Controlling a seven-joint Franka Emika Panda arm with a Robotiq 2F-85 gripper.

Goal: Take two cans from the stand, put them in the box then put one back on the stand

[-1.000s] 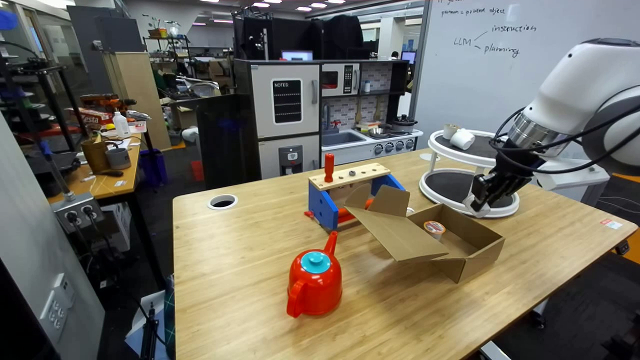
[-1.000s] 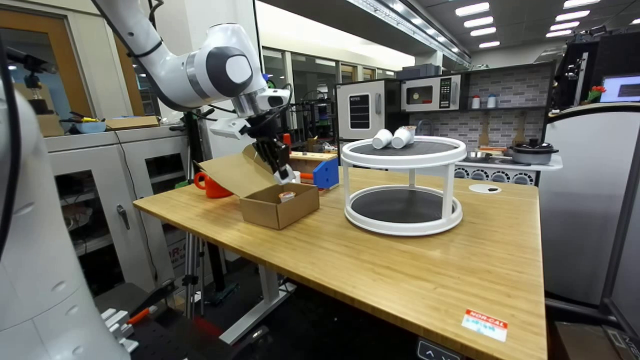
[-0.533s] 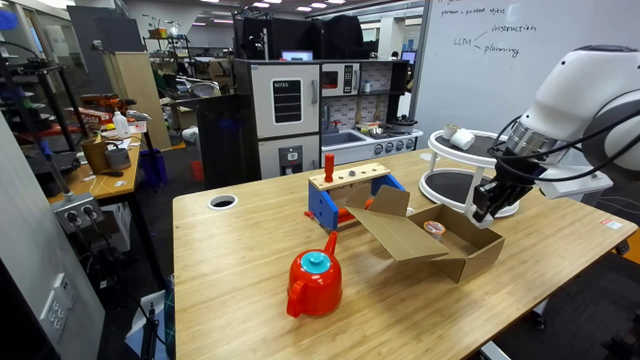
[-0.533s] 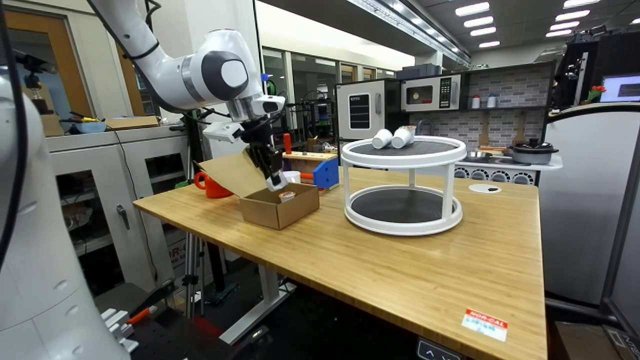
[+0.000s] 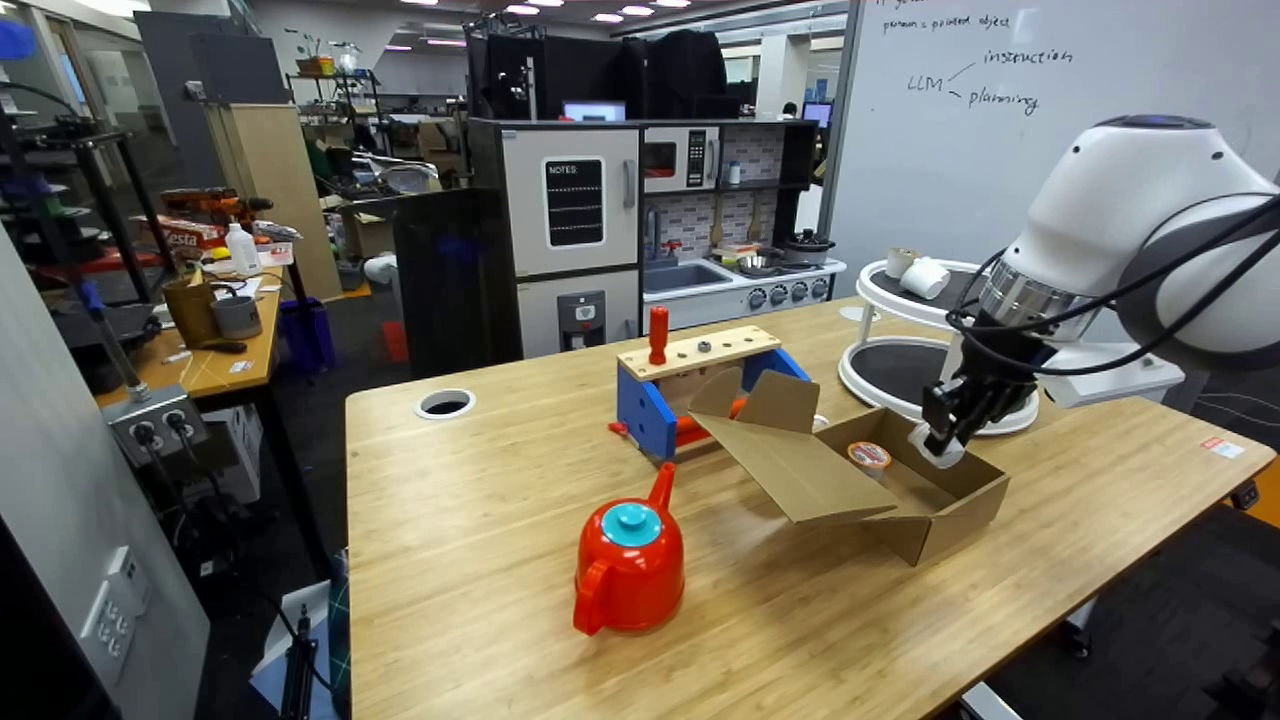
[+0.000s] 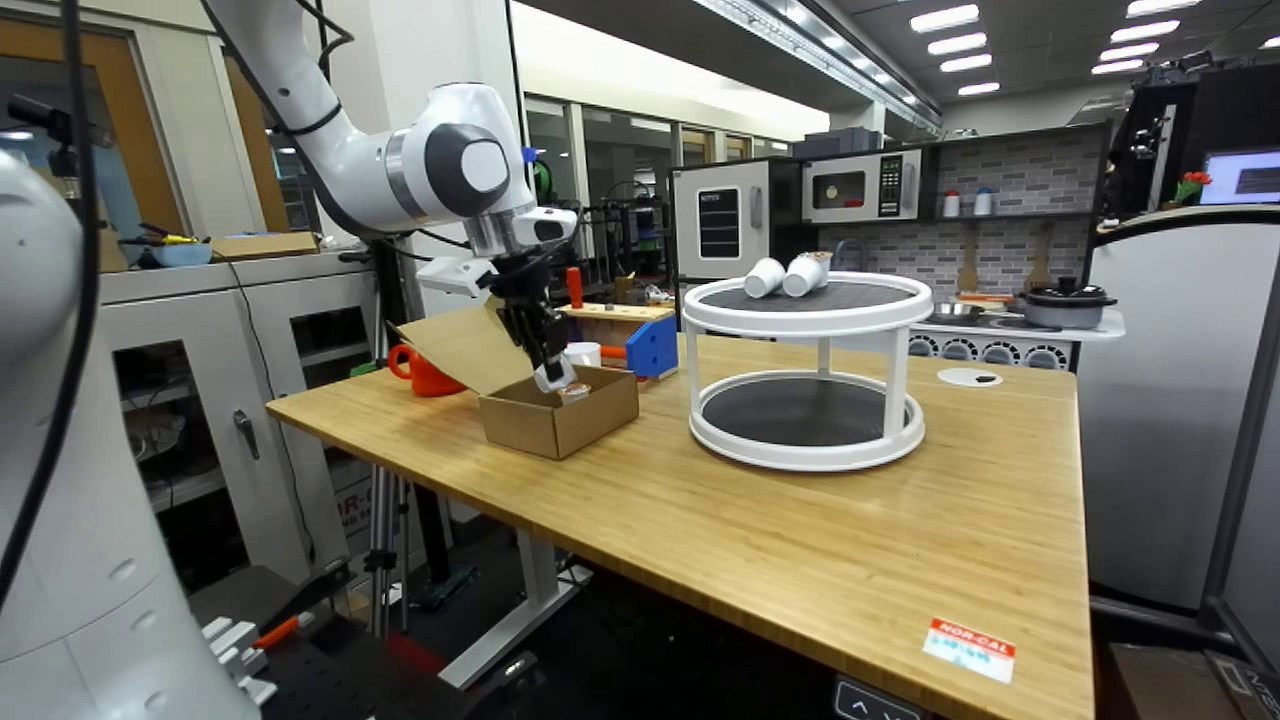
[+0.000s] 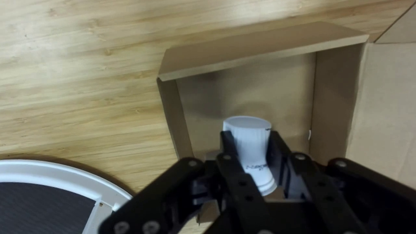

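My gripper [image 7: 249, 135] is shut on a white can [image 7: 253, 146], whose sides touch both fingers. That can hangs tilted over the open brown box [image 7: 266, 52], at about rim height, in both exterior views. Inside the box, a can [image 5: 868, 457] stands with its printed orange-edged lid up; the wrist view does not show it. The white two-tier stand [image 6: 810, 458] is beside the box. On its upper shelf lie white cans [image 6: 764, 278], one against another, partly overlapping in both exterior views.
The box's lid flap [image 5: 800, 465] leans out toward a red teapot [image 5: 630, 570]. Behind the box stands a blue-and-orange toy workbench [image 5: 645, 410], with a white cup [image 6: 583, 353] close by. The stand's lower ring [image 7: 65, 170] lies near the box.
The gripper has come down with the can from above the box's edge to its rim level. The cans on the stand and the can in the box have stayed put.
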